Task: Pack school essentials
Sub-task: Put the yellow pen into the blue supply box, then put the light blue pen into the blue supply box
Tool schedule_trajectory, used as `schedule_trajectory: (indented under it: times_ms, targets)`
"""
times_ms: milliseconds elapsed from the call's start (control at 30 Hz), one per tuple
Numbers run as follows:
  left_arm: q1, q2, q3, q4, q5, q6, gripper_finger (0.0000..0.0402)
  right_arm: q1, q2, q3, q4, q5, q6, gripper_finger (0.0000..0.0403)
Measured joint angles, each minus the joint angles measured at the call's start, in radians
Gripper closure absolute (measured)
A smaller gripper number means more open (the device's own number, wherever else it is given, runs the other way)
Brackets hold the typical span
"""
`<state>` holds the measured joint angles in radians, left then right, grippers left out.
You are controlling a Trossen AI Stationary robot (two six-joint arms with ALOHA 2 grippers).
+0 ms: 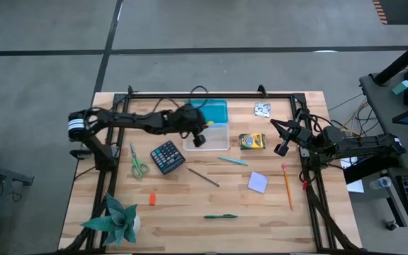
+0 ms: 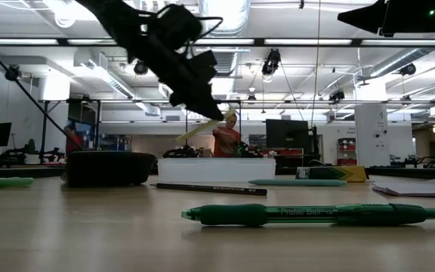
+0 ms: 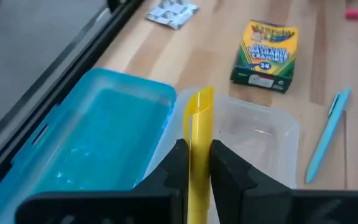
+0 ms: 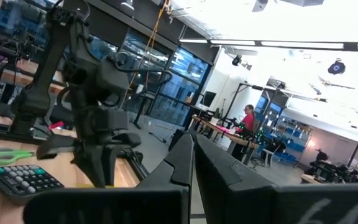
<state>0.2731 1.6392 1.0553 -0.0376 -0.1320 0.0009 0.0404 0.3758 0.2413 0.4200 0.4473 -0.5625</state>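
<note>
My left gripper (image 1: 198, 136) hangs over the clear box (image 1: 211, 136) with its blue lid (image 3: 104, 143) lying open, shut on a yellow pen (image 3: 199, 124). My right gripper (image 1: 283, 144) waits shut near the table's right edge, holding nothing. Lying flat on the table are green-handled scissors (image 1: 137, 159), an orange eraser (image 1: 151, 200), a green pen (image 1: 220, 216), a dark pencil (image 1: 202, 177), a teal pen (image 1: 232, 161), the crayon pack (image 1: 252, 141), a lavender pad (image 1: 258, 182) and an orange pencil (image 1: 287, 186). My left gripper pinches the yellow pen's shaft (image 3: 199, 163) between its two fingers, coming from above and slanting down. One end (image 3: 201, 94) sticks out past the fingertips. The pen is lifted clear and tilted (image 2: 201, 128) above the clear box.
A calculator (image 1: 167, 156) sits left of the box, and a small packet (image 1: 263, 109) lies near the far edge. The green spiky plant (image 1: 115, 219) stands at the near left corner. A black frame (image 1: 211, 93) rims the table. People stand in the room behind.
</note>
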Motion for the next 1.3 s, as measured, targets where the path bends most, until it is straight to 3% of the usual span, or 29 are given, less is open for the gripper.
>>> schedule_trajectory:
  times_ms: [267, 667, 967, 1133, 1300]
  targets:
    - [0.0, 0.127, 0.119, -0.111, 0.075, 0.23, 0.0365, 0.0, 0.0, 0.0, 0.004, 0.0, 0.005, 0.0394]
    - [0.0, 0.158, 0.134, -0.099, 0.067, 0.241, 0.0258, 0.0, 0.0, 0.0, 0.002, 0.0, 0.03, 0.0394]
    - [-0.095, 0.034, 0.111, -0.067, 0.07, 0.199, 0.0244, 0.002, 0.012, 0.0, -0.038, -0.017, 0.188, 0.0394]
    - [-0.189, -0.053, 0.033, 0.106, 0.07, 0.199, 0.0243, 0.012, 0.072, 0.0, -0.13, -0.191, 0.392, 0.0394]
    - [-0.236, -0.136, -0.093, 0.296, 0.068, 0.236, 0.0243, 0.067, 0.192, 0.014, -0.207, -0.212, 0.564, 0.0394]
